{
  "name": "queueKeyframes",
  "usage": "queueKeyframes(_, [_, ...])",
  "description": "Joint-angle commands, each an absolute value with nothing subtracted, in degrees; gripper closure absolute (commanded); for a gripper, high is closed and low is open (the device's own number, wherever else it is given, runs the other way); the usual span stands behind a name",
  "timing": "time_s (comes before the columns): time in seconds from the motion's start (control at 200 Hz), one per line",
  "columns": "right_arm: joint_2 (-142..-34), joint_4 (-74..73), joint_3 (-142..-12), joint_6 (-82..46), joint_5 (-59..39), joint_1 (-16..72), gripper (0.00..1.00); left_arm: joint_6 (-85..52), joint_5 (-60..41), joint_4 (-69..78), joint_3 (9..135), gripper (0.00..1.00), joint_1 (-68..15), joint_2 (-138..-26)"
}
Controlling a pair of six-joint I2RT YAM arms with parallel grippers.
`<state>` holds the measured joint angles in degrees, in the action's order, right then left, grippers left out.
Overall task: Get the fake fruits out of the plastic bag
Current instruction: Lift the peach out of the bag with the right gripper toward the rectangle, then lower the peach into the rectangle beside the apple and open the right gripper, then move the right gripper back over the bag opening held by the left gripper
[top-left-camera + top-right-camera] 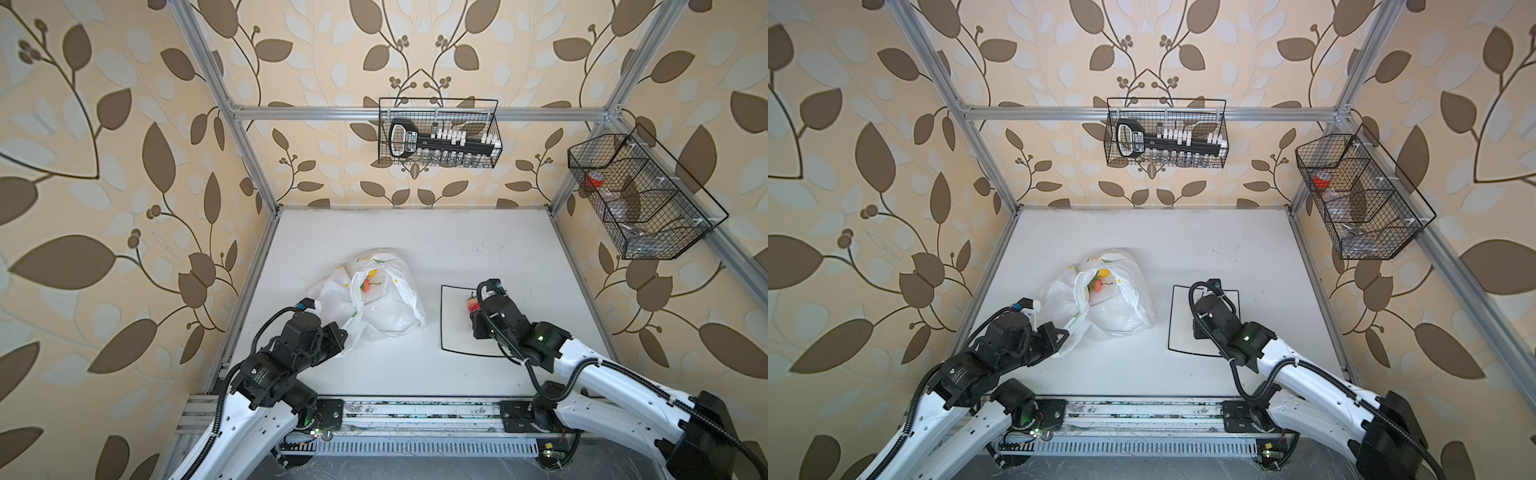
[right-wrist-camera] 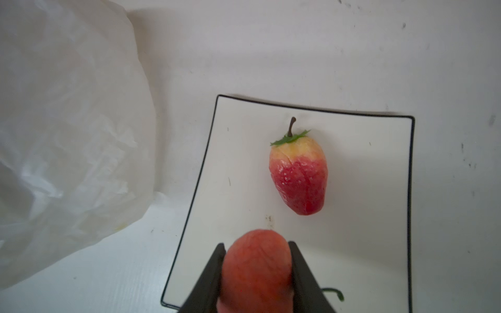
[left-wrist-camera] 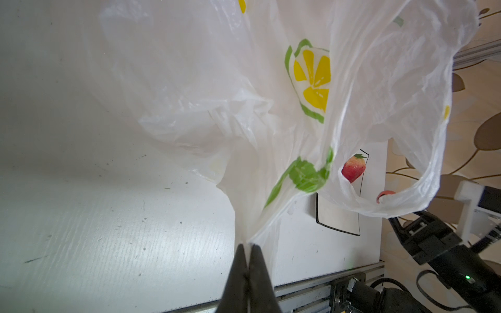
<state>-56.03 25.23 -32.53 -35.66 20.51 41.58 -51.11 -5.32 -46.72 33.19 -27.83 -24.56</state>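
The plastic bag (image 1: 386, 311) (image 1: 1117, 311) lies crumpled left of centre, mouth open upward. A red fake fruit (image 1: 366, 286) (image 1: 1097, 285) and a yellow one (image 1: 372, 273) (image 1: 1104, 273) show inside it. My left gripper (image 3: 247, 245) (image 1: 343, 332) is shut on a bunched edge of the bag (image 3: 271, 162) at its near-left side. My right gripper (image 2: 256, 244) is shut on a red fake fruit (image 2: 256, 271) just above the square black-rimmed plate (image 2: 230, 162) (image 1: 453, 332). A red-and-cream strawberry (image 2: 298, 176) (image 3: 353, 168) lies on the plate just beyond the fingertips.
Two black wire baskets hang off the frame: one on the back rail (image 1: 438, 133), one on the right rail (image 1: 640, 199). Aluminium frame posts border the white table (image 1: 478, 249). The arms' base rail (image 1: 415, 415) runs along the front edge.
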Motion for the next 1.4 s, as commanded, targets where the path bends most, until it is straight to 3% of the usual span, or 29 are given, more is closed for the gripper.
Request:
queueKeyframes(0.0, [-59.74,22.59,-30.62,-37.85,21.19,41.44,0.69,-50.71,-3.68,-46.58,34.37,1.0,-28.39,-24.6])
queueKeyframes(0.425, [-67.64,16.06,-27.08,-40.12,21.71,40.18,0.64,-50.54,-4.22,-46.85,34.04,1.0,-28.39,-24.23])
queueKeyframes(0.58, [-68.3,15.91,-26.89,-40.77,21.67,39.86,0.54,-50.78,-4.96,-47.52,33.93,1.0,-28.38,-23.87])
queueKeyframes(0.72, [-67.02,16.51,-26.89,-40.94,21.36,39.89,0.44,-50.87,-4.72,-48.03,33.73,1.0,-28.39,-22.95])
queueKeyframes(1.03, [-55.18,20.82,-29.57,-40.9,18.91,39.9,0.34,-50.97,-5.11,-47.73,33.31,1.0,-28.38,-23.07])
queueKeyframes(1.215, [-47.04,14.84,-31.28,-37.57,10.59,42.26,0.4,-51.26,-5.26,-47.47,32.81,1.0,-28.39,-22.78])
queueKeyframes(1.395, [-49.2,7.48,-36.28,-31.3,10.99,55.17,0.51,-51.41,-5.3,-47.38,32.95,1.0,-28.39,-22.86])
